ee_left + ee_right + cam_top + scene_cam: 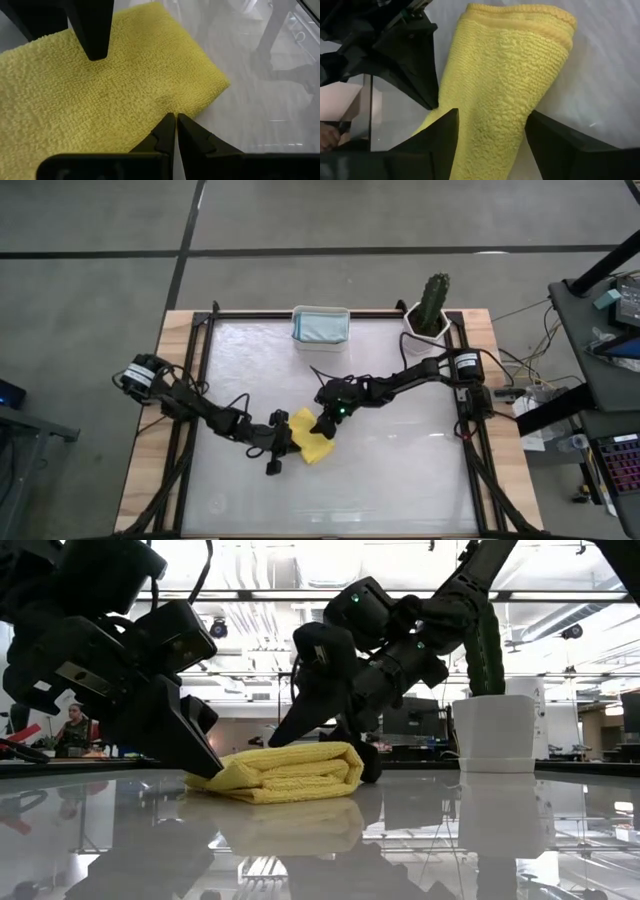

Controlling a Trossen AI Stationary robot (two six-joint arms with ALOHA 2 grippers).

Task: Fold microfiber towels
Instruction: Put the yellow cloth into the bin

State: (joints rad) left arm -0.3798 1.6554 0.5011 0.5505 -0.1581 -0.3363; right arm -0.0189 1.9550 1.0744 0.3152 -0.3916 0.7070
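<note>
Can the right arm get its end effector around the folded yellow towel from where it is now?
Probably yes. The right end effector is open, its fingers straddling the yellow towel. The left end effector, shut, presses on the towel's near edge and sits close, so there is little room on that side.

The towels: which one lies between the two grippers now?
The yellow towel, folded on the table's middle between the left gripper and the right gripper. The pale blue-grey towel sits apart in the white tub at the far edge.

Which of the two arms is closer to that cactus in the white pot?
Right. The right gripper is at the yellow towel, on the cactus side; the left gripper is at the towel's far side.
</note>
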